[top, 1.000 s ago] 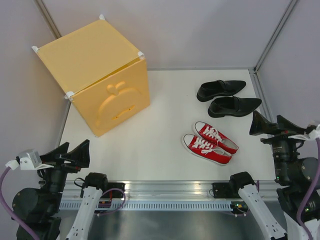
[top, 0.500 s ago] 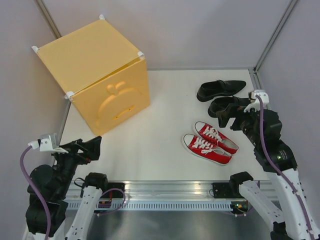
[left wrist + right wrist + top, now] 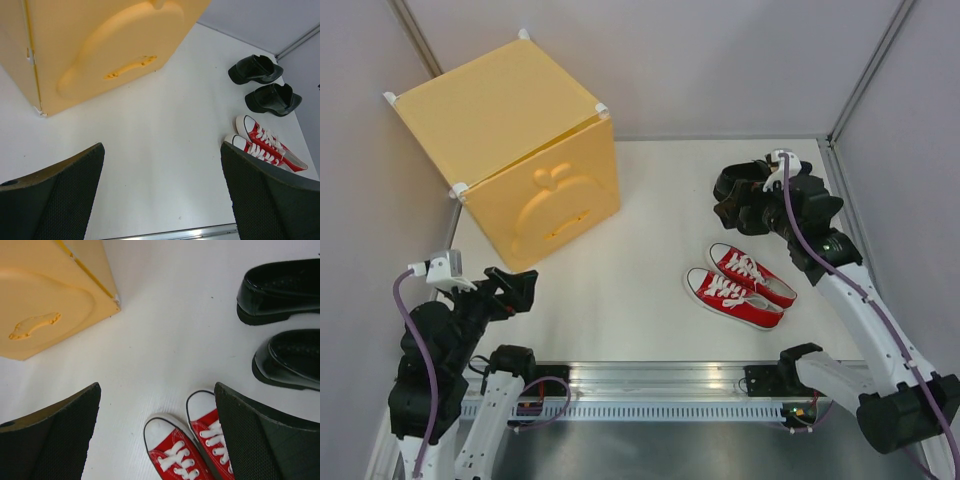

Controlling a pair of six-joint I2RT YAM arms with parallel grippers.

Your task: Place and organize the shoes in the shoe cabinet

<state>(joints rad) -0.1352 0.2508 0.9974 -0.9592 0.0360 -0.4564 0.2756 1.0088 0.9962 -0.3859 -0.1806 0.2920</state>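
Observation:
The yellow-orange shoe cabinet [image 3: 505, 120] stands at the far left, its door with the embossed figure [image 3: 560, 205] shut. It also shows in the left wrist view [image 3: 100, 50] and the right wrist view [image 3: 45, 300]. Two black loafers [image 3: 760, 180] lie at the far right, partly hidden by my right arm; they show in both wrist views [image 3: 272, 99] [image 3: 290, 360]. Two red sneakers [image 3: 740, 285] lie side by side nearer the front [image 3: 265, 150] [image 3: 175, 450]. My right gripper [image 3: 738, 205] [image 3: 157, 440] is open and empty, above the table beside the loafers. My left gripper [image 3: 510, 290] [image 3: 162, 200] is open and empty at the near left.
Grey walls close in the white table [image 3: 630, 290] on the left, back and right. A metal rail [image 3: 650, 380] runs along the near edge, where both arm bases are bolted.
My right arm has swung from the near right edge down and left, over the loafers. My left arm has come down and moved right, toward the cabinet. The shoes have not moved.

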